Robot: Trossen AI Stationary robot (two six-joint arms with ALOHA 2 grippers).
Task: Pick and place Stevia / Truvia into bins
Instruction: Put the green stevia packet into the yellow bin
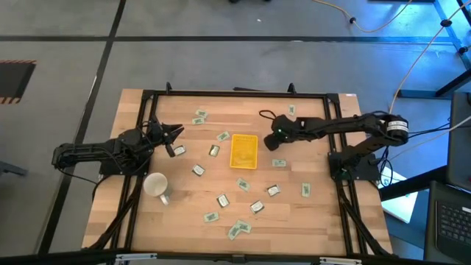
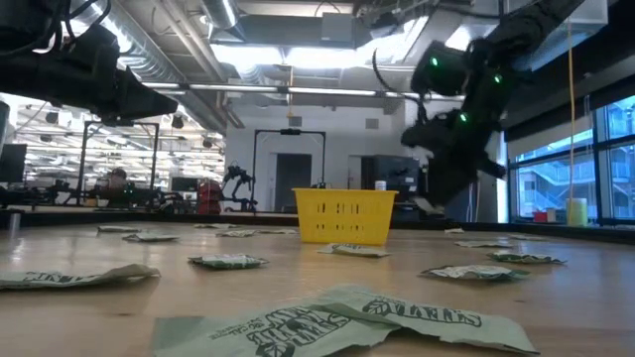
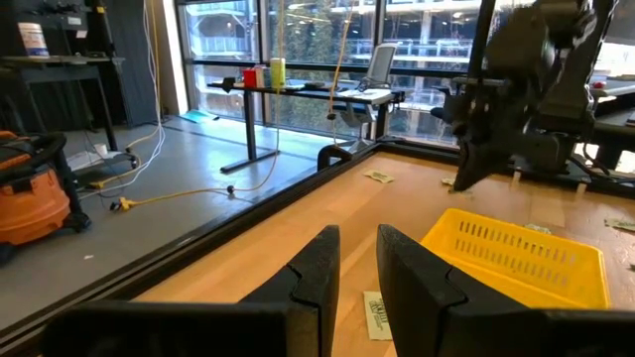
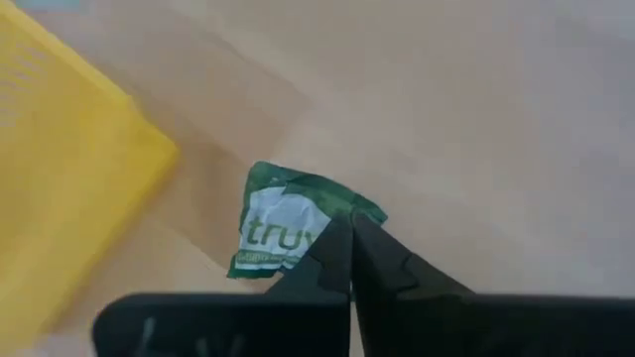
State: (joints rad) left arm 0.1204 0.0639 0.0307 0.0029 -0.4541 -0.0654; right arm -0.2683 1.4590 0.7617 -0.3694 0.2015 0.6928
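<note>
Right tool [image 4: 349,260] — fingers clamped on green Truvia packet [image 4: 288,230] beside yellow tray [image 4: 69,188].

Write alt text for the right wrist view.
The right gripper is shut on a green and white Truvia packet held above the wooden table. A corner of the yellow bin is beside it.

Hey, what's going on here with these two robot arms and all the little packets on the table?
The robot is sorting sweetener packets into the yellow tray. The right tool is shut on the edge of a green-and-white Truvia packet, lifted above the wooden table just beside the tray. The left tool waits on the other side, holding nothing. Many more packets lie scattered around the table, and a white mug lies near the left arm.
</note>
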